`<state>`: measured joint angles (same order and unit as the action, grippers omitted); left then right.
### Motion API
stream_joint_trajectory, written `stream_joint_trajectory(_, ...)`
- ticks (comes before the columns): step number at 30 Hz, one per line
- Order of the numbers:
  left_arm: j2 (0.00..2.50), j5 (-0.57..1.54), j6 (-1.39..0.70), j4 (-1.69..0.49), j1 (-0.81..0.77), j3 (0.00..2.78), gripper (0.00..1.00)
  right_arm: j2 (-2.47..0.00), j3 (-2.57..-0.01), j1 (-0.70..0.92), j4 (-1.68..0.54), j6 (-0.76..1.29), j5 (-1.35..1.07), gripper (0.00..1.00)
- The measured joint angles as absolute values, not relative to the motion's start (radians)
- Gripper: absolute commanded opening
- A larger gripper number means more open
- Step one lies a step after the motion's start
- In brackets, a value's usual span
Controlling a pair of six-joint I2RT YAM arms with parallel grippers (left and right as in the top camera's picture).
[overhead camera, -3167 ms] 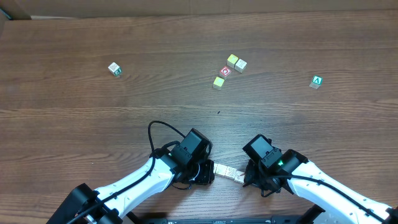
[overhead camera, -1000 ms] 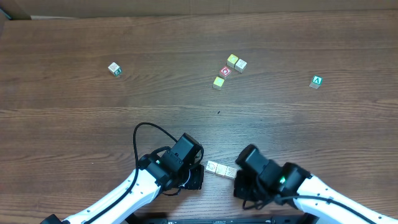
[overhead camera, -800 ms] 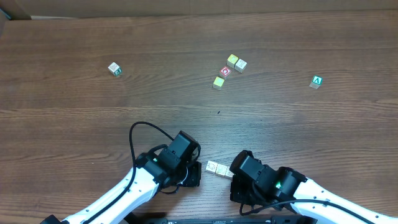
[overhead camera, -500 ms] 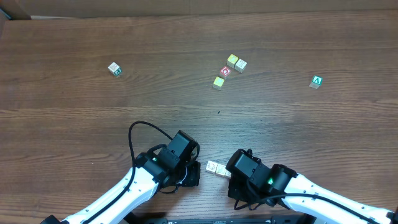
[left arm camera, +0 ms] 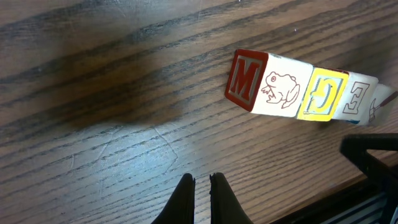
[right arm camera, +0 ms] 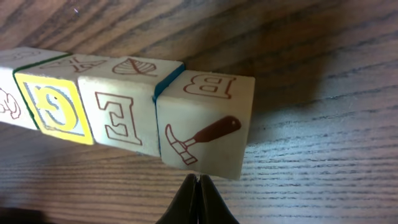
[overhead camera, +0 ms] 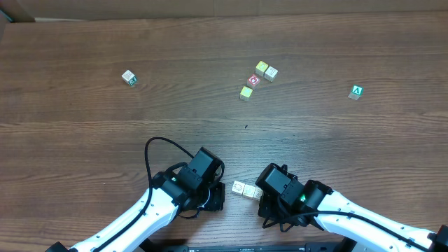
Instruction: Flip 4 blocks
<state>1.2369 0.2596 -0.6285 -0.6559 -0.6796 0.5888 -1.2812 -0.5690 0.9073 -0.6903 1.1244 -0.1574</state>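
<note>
The four blocks lie in one tight row, face to face, near the front edge of the surface, in the gap between the two arms. From the two wrists I can read them off: a frog with a red M on its end face, a yellow G, an E, and last the hammer block with a B on top.

Both sets of jaws are shut and hold nothing. The left fingers hang over bare wood, apart from the M end. The right fingers point at the lower edge of the hammer block, very close; I cannot say whether they touch it.

Whether the row has been turned over I cannot judge: nothing marks which faces ought to be up. With no block gripped or tilted, no flip is under way.

From overhead, the right arm covers the far end of the row. The other cubes lie well away: a cluster with the red-faced cube, the green "A" cube and a lone cube.
</note>
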Motion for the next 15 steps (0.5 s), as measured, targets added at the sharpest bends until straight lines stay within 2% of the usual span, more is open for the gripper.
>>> stream_joint_trajectory(15,1.237,0.26,-0.628,-0.659,-0.68,0.589,0.04,-1.281,-0.569,0.905,-0.686,1.124,-0.112,0.04)
